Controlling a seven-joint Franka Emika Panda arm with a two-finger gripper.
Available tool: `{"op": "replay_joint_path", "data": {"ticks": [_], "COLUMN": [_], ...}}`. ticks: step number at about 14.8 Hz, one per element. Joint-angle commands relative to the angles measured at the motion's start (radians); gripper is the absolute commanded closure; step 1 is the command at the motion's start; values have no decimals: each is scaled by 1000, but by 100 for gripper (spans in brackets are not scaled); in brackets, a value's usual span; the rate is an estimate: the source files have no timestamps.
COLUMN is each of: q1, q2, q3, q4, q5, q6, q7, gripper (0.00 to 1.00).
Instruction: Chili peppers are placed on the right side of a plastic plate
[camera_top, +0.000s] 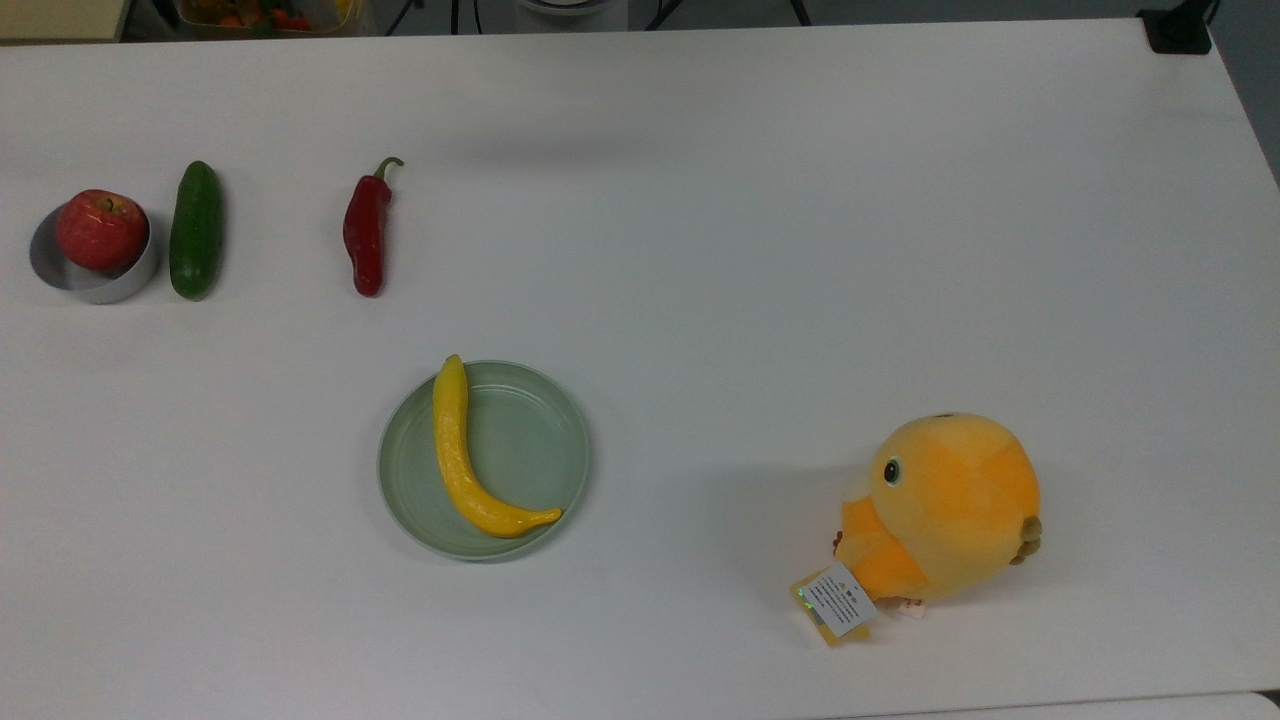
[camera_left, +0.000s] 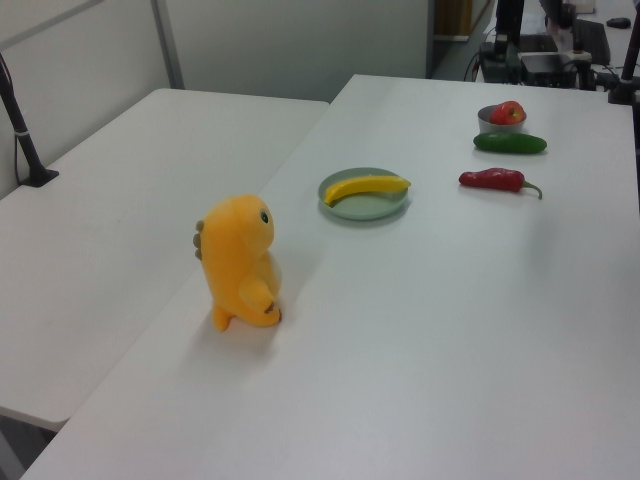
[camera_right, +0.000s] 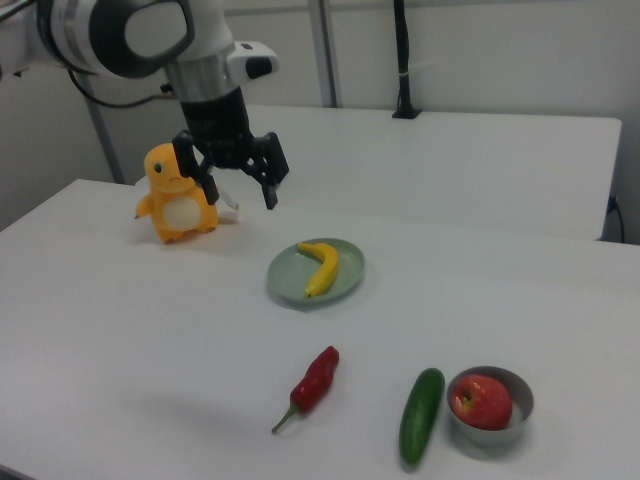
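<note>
We see the claw (camera_right: 240, 183) spread open and empty above the counter (camera_right: 120, 330), while the chili (camera_top: 366, 234) lies on the counter apart from the plate (camera_top: 530, 450), which holds a banana (camera_top: 462, 462).

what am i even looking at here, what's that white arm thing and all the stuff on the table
It is a robot arm with a two-fingered claw, seen in the right view hanging open and empty above a white table. The three pictures show that same table from above and from two sides. On it lie a red chili pepper, a pale green plate holding a yellow banana, a cucumber, an apple in a small metal bowl, and an orange plush toy. The chili is meant to go beside the plate; it has not been picked up yet.
</note>
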Motion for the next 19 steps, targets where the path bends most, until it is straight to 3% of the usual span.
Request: {"op": "replay_joint_path", "data": {"ticks": [1, 6, 10, 14, 19], "q1": [-2, -2, -5, -11, -41], "q2": [-5, 15, 68, 125, 220], "q3": [-16, -42, -45, -45, -45], "q4": [-109, -215, -341, -373, -384], "q5": [-31, -33, -86, -148, -152], "q6": [115, 184, 308, 356, 463], "q7": [-37, -38, -40, -41, -41], "gripper": [0, 0, 0, 0, 0]}}
